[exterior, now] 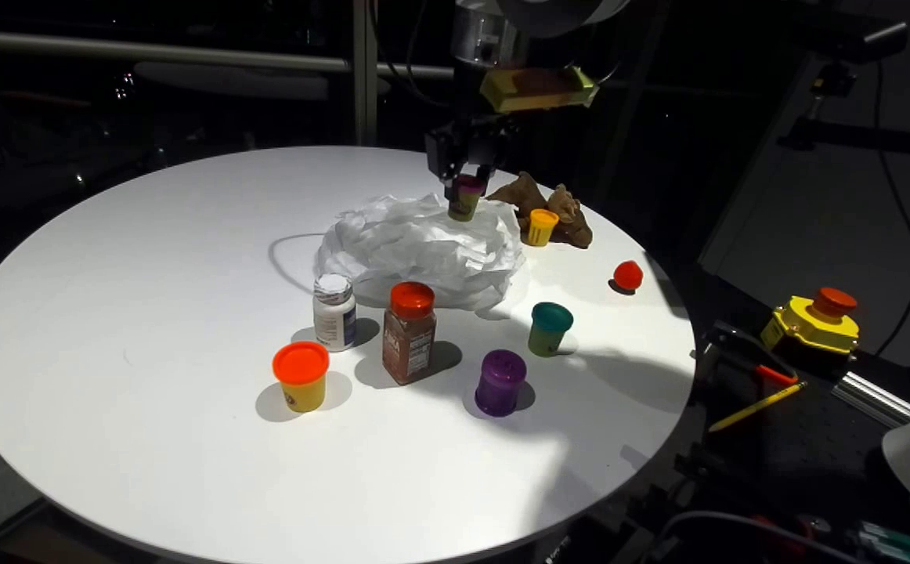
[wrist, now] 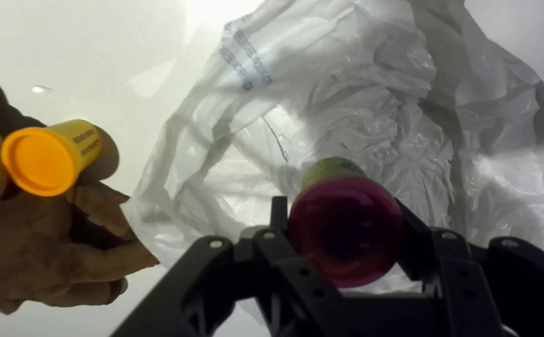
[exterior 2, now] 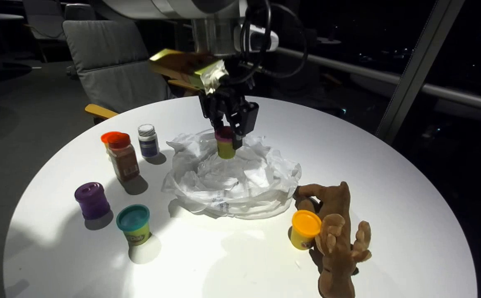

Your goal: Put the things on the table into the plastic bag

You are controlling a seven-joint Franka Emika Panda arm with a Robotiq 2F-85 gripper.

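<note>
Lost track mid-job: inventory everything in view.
tabletop: one, white, central
bag: one, whitish, tabletop
bottle: one, white, tabletop
jar: one, brown, tabletop
red-lid tub: one, yellow, beside jar
purple tub: one, purple, tabletop
teal-lid tub: one, yellow-green, tabletop
toy: one, brown, beside bag
orange-lid tub: one, yellow, beside toy
red bit: one, red, tabletop
magenta-lid tub: one, yellow, over bag
device: one, yellow-red, off-table
pencil: one, yellow, off-table
chairs: several, grey, background
clutter: uncounted, mixed, off-table
arm: one, pale, overhead
block: one, yellow, on arm
jaws: two, black, gripping magenta-lid tub

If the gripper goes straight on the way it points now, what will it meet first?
Probably the plastic bag below: the magenta-lidded tub held in the gripper would touch it first. The gap's depth is unclear.
</note>
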